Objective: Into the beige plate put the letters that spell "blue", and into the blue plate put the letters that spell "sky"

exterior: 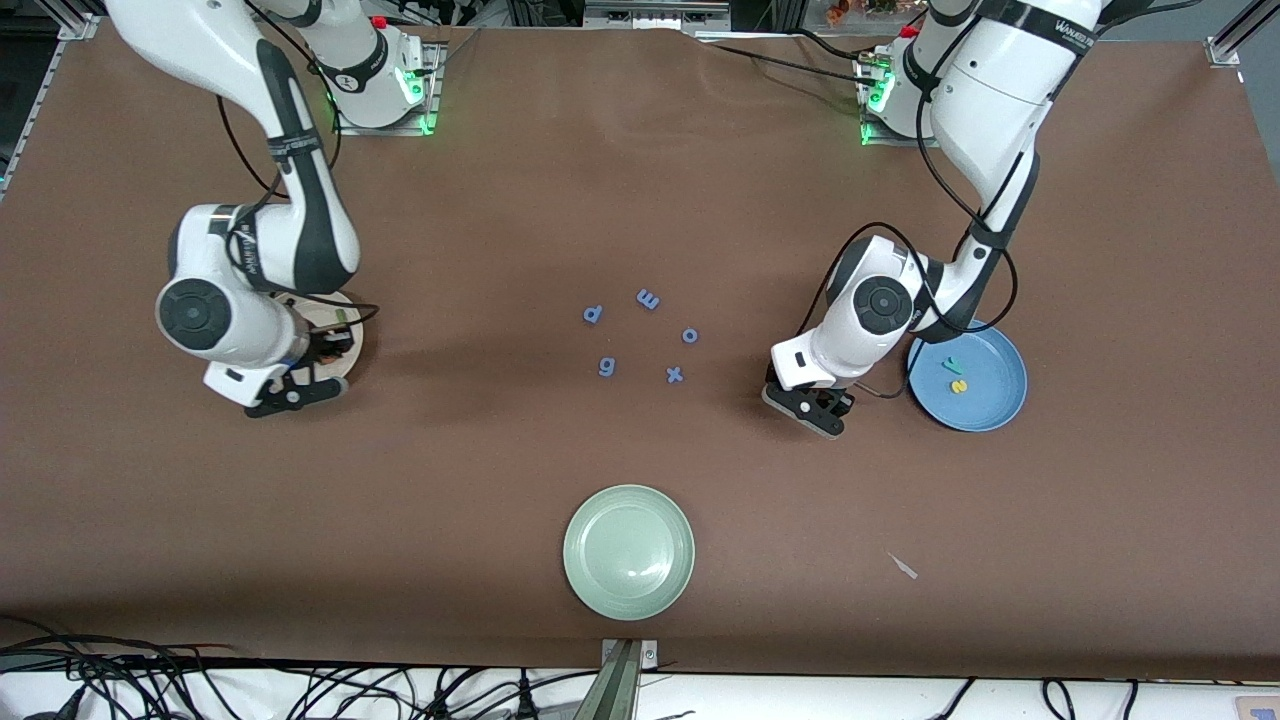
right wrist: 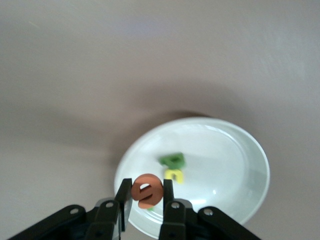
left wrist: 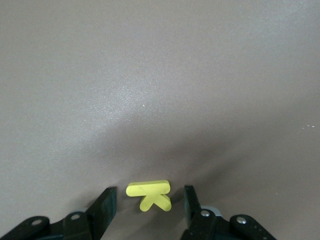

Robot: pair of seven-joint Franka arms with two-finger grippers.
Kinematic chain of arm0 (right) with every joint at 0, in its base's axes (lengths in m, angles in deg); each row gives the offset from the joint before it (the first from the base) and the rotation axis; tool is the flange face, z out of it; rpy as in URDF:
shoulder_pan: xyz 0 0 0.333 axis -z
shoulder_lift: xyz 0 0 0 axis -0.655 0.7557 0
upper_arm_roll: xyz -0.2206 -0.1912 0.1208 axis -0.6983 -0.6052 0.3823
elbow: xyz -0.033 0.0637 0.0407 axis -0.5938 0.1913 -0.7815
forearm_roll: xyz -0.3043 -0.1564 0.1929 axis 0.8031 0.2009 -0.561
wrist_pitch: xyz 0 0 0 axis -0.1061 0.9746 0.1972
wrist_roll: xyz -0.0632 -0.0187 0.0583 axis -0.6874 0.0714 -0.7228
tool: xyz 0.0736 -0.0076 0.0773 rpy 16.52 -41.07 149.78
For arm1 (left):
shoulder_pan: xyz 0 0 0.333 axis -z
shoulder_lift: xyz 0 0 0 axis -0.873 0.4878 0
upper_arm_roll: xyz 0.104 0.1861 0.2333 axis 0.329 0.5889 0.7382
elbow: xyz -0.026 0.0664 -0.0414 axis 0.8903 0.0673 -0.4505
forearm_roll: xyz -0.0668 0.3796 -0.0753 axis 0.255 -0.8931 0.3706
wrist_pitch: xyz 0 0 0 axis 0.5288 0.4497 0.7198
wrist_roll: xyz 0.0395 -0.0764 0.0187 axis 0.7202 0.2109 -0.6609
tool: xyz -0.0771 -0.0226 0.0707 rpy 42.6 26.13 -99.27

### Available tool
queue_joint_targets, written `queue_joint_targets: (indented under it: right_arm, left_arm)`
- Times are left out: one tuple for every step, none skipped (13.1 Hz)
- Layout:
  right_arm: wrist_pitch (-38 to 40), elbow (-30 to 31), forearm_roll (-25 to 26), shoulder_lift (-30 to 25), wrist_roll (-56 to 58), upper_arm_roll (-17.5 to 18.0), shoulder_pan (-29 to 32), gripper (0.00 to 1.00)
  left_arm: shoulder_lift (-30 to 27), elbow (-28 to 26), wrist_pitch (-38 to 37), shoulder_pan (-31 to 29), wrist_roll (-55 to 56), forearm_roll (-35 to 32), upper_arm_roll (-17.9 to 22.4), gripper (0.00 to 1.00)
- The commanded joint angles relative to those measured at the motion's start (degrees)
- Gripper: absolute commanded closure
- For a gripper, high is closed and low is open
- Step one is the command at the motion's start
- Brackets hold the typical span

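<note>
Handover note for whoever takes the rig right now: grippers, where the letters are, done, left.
Left gripper: open, low over the table beside the blue plate, fingers either side of the yellow k, not gripped.
Right gripper: shut on the orange e, over the beige plate.
Done: teal y and yellow s in the blue plate; green b and yellow u in the beige plate.
Left: drop the e, move the k. The l is most likely the green piece in the beige plate, partly hidden behind the e.
</note>
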Motion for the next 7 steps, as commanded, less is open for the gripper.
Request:
queue_joint_targets:
  right_arm:
    - [0.4,1.9,-0.6,1.6,0.3,-0.6,2.3,0.77]
    - [0.5,1.9,-0.6,2.6,0.2,-0.5,3.1,0.48]
    - [0.5,1.7,-0.6,2.9,0.1,-0.5,3.4,0.00]
    - [0.7,1.3,-0.6,2.7,-0.3,-0.4,3.3,0.00]
    - [1.8,0.5,-0.6,2.2,-0.6,0.0,3.2,0.00]
    - [4.0,-1.3,-0.7,1.9,-0.9,0.4,3.0,0.00]
    - [7.2,-3.6,-1.0,1.8,-1.6,0.9,2.9,0.00]
  left_arm:
    - [1.4,1.3,0.1,0.2,0.3,-1.4,0.2,0.52]
    - [1.4,1.3,0.1,0.2,0.3,-1.3,0.2,0.59]
    - [1.4,1.3,0.1,0.2,0.3,-1.4,0.2,0.67]
    - [1.3,1.3,0.1,0.2,0.3,-1.4,0.3,0.76]
    - [1.2,1.3,0.1,0.1,0.2,-1.4,0.3,0.82]
    - [0.8,1.3,0.0,0.0,0.2,-1.3,0.3,0.87]
    - [-0.4,1.2,0.0,-0.4,0.1,-1.4,0.3,0.88]
